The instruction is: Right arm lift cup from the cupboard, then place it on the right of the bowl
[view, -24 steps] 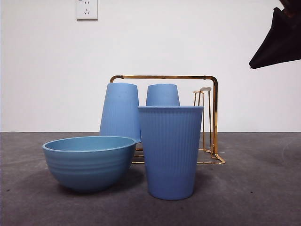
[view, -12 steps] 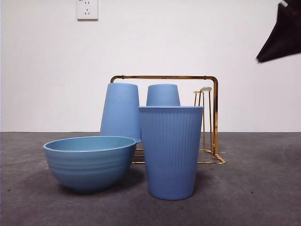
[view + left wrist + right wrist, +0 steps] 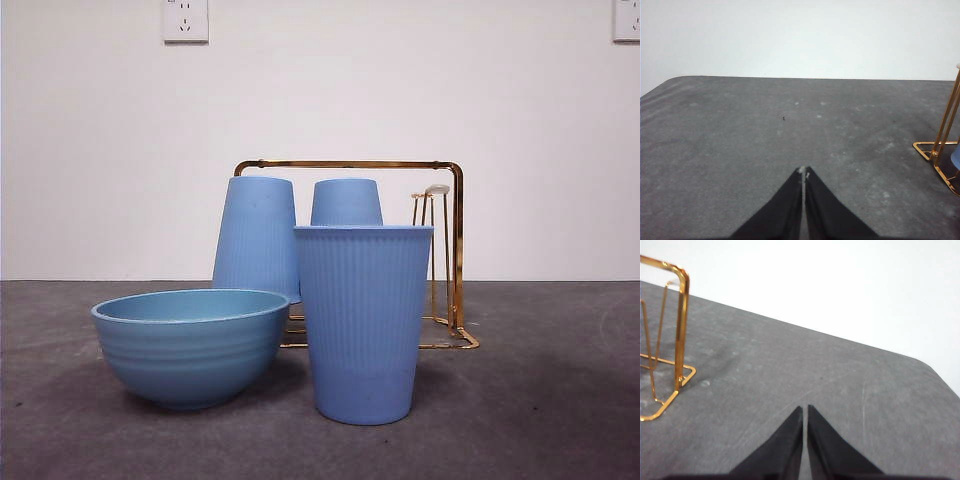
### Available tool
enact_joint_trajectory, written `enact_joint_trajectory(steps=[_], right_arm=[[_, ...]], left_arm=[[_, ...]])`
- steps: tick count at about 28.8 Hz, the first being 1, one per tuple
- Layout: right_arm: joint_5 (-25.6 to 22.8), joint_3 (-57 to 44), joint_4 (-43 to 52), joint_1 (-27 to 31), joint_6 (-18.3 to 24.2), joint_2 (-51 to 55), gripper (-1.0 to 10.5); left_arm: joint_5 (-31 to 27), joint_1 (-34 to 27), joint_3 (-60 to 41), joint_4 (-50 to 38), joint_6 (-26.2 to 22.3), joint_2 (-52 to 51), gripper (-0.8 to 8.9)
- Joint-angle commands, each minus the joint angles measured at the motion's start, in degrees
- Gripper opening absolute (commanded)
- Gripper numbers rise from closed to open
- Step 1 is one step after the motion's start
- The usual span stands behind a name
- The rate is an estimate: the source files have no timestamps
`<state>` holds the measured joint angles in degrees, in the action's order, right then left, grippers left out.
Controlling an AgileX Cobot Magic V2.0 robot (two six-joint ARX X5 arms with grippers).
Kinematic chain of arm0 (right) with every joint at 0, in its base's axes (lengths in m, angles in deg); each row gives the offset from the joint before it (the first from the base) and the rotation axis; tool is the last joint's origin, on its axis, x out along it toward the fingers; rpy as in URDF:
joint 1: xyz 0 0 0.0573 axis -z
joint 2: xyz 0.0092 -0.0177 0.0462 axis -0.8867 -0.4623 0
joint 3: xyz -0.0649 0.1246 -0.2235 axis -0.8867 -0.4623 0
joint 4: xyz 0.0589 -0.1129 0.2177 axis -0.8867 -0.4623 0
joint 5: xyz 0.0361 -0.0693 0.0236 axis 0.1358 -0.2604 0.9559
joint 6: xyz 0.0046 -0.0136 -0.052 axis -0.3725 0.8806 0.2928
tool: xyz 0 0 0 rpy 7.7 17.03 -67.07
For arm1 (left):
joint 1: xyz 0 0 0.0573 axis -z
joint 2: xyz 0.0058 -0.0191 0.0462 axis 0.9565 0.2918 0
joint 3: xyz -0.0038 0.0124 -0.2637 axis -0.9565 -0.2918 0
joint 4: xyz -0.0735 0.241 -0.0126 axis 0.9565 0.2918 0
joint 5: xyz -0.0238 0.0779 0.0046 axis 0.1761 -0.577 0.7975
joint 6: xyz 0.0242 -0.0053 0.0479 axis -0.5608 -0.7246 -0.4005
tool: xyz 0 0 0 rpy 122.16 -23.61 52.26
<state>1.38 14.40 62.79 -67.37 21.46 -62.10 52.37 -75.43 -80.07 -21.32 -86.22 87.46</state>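
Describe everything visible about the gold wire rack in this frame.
The rack is thin, shiny gold metal wire: a rectangular top frame with rounded corners, upright pegs and a flat wire base resting on the dark grey table. It stands upright behind the bowl and the upright cup. Two blue cups sit upside down within it; the peg at its right end is bare. Neither claw touches it.

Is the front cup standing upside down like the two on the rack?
No: the front cup stands on the table with its wide mouth up, right of the bowl, while the two cups on the rack are inverted.
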Motion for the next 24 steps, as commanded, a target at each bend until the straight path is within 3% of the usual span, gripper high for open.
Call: enact_joint_trajectory(steps=[1,8,24], right_arm=[[-0.15,-1.77,-3.41,-0.11,-2.84,4.26,0.2],[-1.51,-1.79,-9.73,-0.13,-3.93,4.04,0.2],[-1.49,-1.75,-7.78,-0.15,-4.28,4.04,0.2]], left_arm=[[-0.13,-0.17,-1.05,-0.57,0.50,-0.09,0.08],[-0.11,-0.15,-1.05,-0.59,0.50,-0.09,0.08],[-0.11,-0.15,-1.05,-0.57,0.50,-0.09,0.08]])
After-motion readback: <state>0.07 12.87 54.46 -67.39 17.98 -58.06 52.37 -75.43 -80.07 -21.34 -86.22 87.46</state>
